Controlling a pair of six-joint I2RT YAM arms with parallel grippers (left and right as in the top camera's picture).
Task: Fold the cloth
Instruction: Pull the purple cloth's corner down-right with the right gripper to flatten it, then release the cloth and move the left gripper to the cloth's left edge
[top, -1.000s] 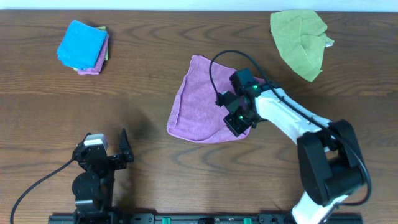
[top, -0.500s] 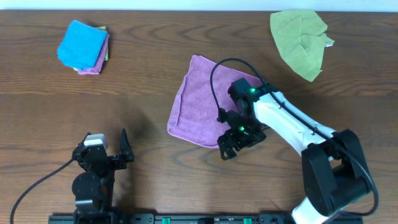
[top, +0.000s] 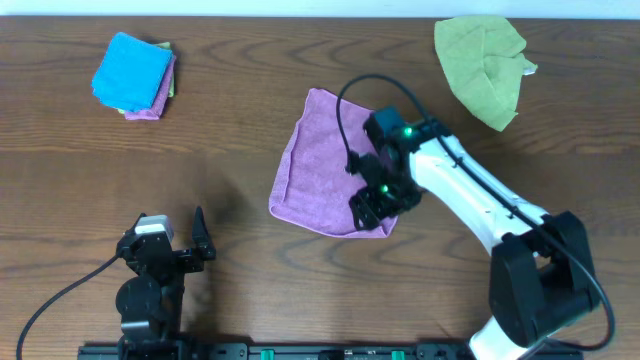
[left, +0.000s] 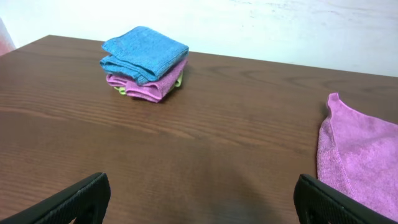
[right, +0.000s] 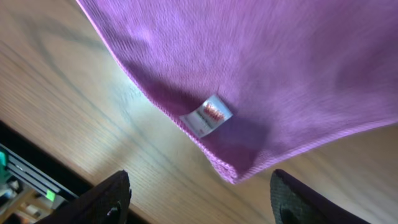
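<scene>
The purple cloth (top: 320, 165) lies spread in the middle of the table, roughly folded to a tapered shape. My right gripper (top: 374, 207) hovers over its near right corner, open. In the right wrist view the cloth (right: 261, 68) with its white label (right: 208, 115) fills the upper part, and its corner ends just ahead of the open gripper (right: 205, 205), with nothing between the fingers. My left gripper (top: 170, 228) stands open at the front left, far from the cloth. In the left wrist view, it (left: 202, 208) is empty and the purple cloth's edge (left: 360, 162) shows at the right.
A stack of folded cloths (top: 133, 75), blue on top, sits at the back left and also shows in the left wrist view (left: 144, 62). A crumpled green cloth (top: 480, 65) lies at the back right. The table's front edge with a black rail (right: 25, 168) is close behind my right gripper.
My right gripper was shut at the cloth's near right corner, then opened and let it go, swung toward the front edge, and has come back over that corner. The left arm has not moved.
</scene>
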